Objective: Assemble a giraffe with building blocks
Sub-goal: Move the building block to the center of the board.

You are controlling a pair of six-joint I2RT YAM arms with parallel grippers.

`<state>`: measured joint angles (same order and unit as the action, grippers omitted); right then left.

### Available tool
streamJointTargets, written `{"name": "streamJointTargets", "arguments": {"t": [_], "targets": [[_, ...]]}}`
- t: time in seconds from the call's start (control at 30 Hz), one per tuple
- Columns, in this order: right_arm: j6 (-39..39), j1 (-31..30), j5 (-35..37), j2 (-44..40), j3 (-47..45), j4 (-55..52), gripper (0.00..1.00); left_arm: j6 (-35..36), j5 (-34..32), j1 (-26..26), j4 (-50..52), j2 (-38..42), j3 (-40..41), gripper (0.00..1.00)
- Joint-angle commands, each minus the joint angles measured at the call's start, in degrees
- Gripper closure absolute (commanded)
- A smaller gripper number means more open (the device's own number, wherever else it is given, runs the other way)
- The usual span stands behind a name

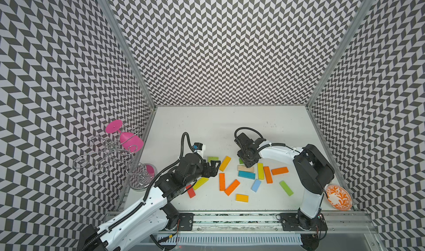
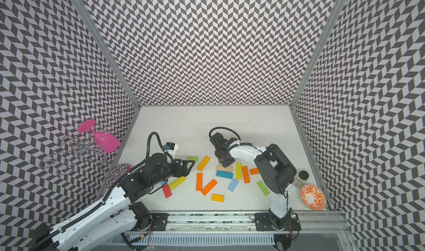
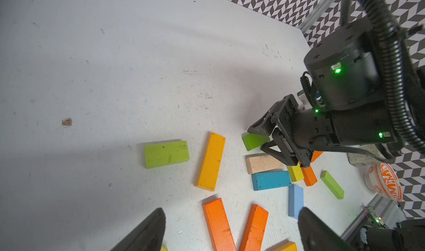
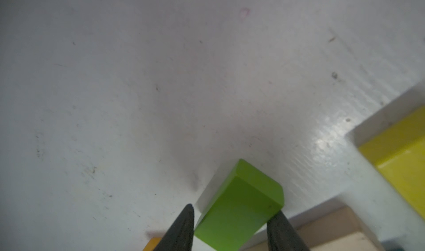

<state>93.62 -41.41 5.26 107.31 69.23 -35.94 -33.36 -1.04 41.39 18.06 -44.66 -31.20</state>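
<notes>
Near counter centre, right end effector (image 4: 230, 215) is closing on the green block (image 3: 254, 141), pads on both sides, tan block (image 1: 246, 168) just beside. Left end effector (image 1: 216, 168) hangs wide open, empty. Prob 1st pick, nothing built yet. Next: lift straight up w/o nudging neighbours, then toward the bare back edge.

Got blocks (image 1: 246, 174) strewn flat across worktop (image 1: 207, 128) centre, toward front. Got wire rack (image 1: 108, 151) w/ glass (image 1: 130, 140) hung on it at L edge, bowl (image 1: 339, 197) in front-R corner, jar (image 2: 303, 177) just behind bowl.
</notes>
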Motion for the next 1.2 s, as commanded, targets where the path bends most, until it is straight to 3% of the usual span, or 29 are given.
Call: {"name": "streamJointTargets", "arguments": {"t": [0.0,0.3,0.6,0.7,0.87,1.17], "targets": [[1.4,0.6,-0.7,3.0,0.3,-0.9,0.55,1.1,-1.6,0.2,-0.8,-0.1,-0.1,0.09],[0.7,3.0,-2.4,5.1,1.8,-2.0,0.61,2.0,-3.2,0.2,-1.0,-1.1,-1.0,0.08],[-2.2,5.2,-2.6,10.0,7.6,-6.9,0.56,4.5,-4.4,0.0,-0.3,-4.3,-4.8,0.07],[-3.7,5.2,-3.0,12.0,8.7,-8.4,0.61,6.5,-6.8,-0.4,2.6,-5.2,-8.3,0.06],[-5.4,5.4,-2.4,13.7,10.7,-11.1,0.79,9.0,-8.5,-1.5,4.4,-4.7,-10.6,0.05],[-3.1,12.0,1.6,11.1,19.9,-12.7,0.81,9.1,-5.6,-2.8,3.3,-5.4,-10.3,0.05]]}}
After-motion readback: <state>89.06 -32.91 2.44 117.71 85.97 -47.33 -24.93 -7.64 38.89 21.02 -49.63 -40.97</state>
